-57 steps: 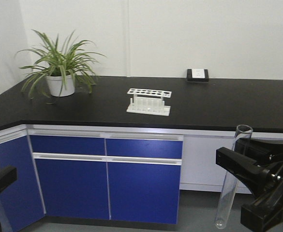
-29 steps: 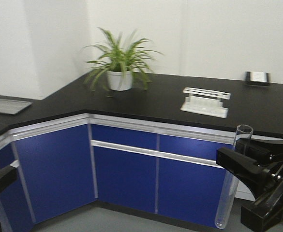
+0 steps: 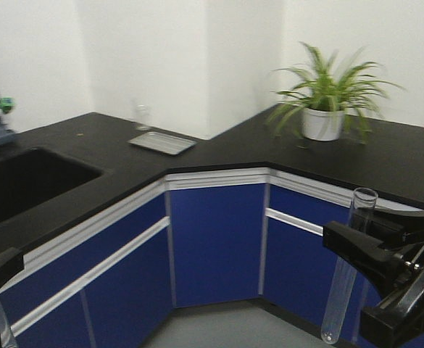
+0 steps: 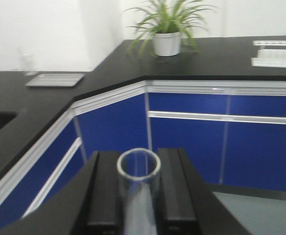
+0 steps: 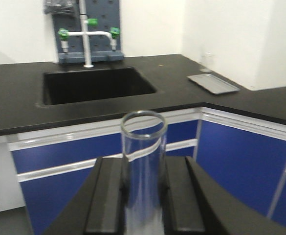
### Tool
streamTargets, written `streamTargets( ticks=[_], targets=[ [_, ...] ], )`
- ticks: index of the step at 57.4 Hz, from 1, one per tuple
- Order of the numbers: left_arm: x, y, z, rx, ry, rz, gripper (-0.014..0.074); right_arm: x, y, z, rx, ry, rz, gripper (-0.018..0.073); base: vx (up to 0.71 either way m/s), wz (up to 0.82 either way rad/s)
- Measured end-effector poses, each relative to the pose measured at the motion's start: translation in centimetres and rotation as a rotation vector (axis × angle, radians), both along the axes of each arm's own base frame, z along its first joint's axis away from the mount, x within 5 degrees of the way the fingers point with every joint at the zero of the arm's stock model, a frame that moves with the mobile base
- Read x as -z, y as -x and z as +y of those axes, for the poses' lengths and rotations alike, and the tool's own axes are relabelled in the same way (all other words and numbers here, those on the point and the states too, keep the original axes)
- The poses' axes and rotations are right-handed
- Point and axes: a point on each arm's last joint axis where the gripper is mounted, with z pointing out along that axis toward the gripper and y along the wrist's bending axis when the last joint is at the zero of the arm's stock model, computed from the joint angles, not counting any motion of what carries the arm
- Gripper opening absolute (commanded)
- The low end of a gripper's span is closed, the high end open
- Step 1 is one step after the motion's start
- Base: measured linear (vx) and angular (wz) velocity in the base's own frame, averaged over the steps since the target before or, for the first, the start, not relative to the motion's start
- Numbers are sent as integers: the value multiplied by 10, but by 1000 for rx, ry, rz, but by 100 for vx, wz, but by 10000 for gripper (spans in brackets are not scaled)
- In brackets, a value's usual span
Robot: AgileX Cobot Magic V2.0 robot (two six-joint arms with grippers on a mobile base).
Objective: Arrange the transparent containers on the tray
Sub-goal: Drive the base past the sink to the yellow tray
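- Right test tube [image 5: 143, 142]: clear glass, near upright, open rim up, held out in front of the black countertop [image 3: 226, 148] and not resting on it.
- Right gripper [image 5: 143, 171]: black jaws clamped on this tube's sides.
- Left test tube [image 4: 139, 205]: same kind, likewise off the countertop.
- Left gripper [image 4: 139, 171]: jaws closed against that tube.
- Grey flat tray [image 3: 162, 143]: on the countertop, near its inner corner.
- Sink [image 3: 23, 181]: sunk into the countertop's left run.
- Potted plant [image 3: 326, 109]: on the countertop's right run.
- Blue cabinets [image 3: 215, 239]: under the countertop.
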Motion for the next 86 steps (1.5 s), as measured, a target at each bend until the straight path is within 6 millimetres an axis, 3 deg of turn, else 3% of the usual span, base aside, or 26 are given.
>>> streamTargets(
  ticks=[86],
  targets=[
    [0, 0, 0, 0, 0, 0, 83, 0, 0, 0, 0, 0, 0, 102, 12, 53]
  ],
)
